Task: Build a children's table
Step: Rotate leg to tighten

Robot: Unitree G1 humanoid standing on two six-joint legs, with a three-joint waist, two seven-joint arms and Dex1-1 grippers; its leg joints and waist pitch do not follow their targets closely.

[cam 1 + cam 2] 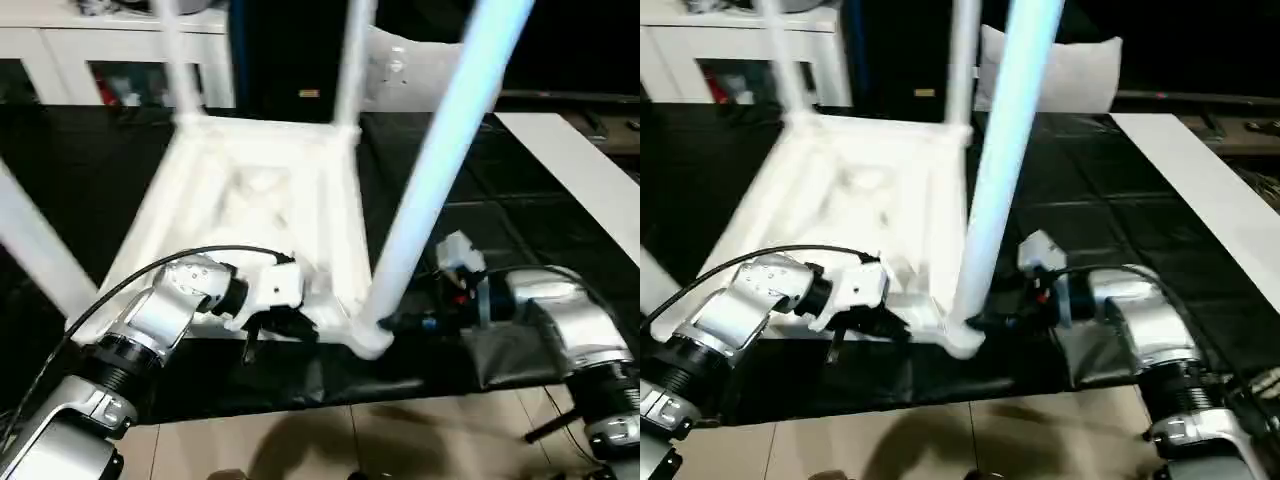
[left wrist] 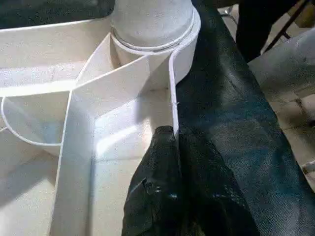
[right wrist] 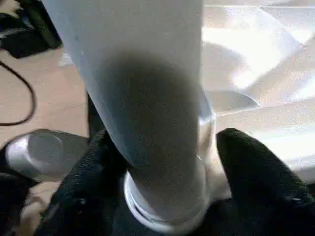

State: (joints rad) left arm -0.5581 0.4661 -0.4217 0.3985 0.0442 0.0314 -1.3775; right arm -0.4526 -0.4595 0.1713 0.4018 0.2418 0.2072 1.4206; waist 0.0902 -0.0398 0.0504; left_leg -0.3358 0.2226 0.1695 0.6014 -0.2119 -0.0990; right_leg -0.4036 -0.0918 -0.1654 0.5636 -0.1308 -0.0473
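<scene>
Children's table [image 1: 270, 200] smooth white plastic, slight sheen; black cloth cover [image 2: 231, 132] finely textured; forearms [image 1: 1140, 320] brushed silver metal.

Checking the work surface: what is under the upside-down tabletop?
The tabletop lies on a black cover that hangs over the near edge. What the cover lies on is hidden; tan floor shows below.

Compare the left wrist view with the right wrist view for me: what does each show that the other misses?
Left wrist view alone: the left gripper shut on the thin rim wall of the upturned table top, beside the black cloth.
Right wrist view alone: the right gripper with a finger on each side of the near leg just above its base, over tan floor.
Both: that leg's corner socket.
</scene>
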